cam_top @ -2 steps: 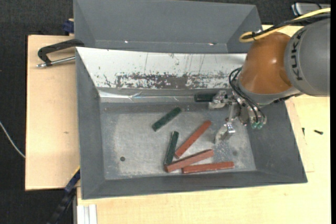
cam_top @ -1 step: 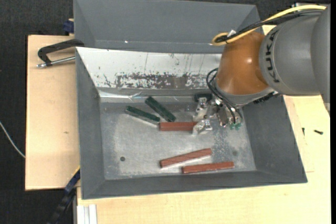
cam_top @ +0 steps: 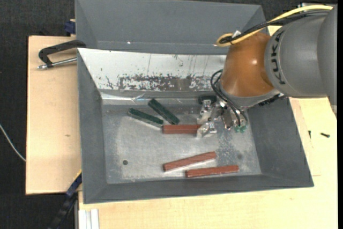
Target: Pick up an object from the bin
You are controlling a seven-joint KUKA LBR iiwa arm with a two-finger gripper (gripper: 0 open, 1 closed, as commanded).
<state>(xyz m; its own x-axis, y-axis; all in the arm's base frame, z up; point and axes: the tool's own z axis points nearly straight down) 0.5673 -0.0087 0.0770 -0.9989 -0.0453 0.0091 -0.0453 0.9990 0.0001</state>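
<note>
Gripper (cam_top: 210, 125) low at right end of brown stick (cam_top: 179, 129) in bin (cam_top: 88, 115); you can't tell if open or closed. Nothing lifted yet; grasp, lift remain.

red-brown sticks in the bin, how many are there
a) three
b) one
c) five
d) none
a: one red-brown stick lies just left of the gripper, and two more, an upper stick and a lower stick, lie close together lower in the view.
</note>
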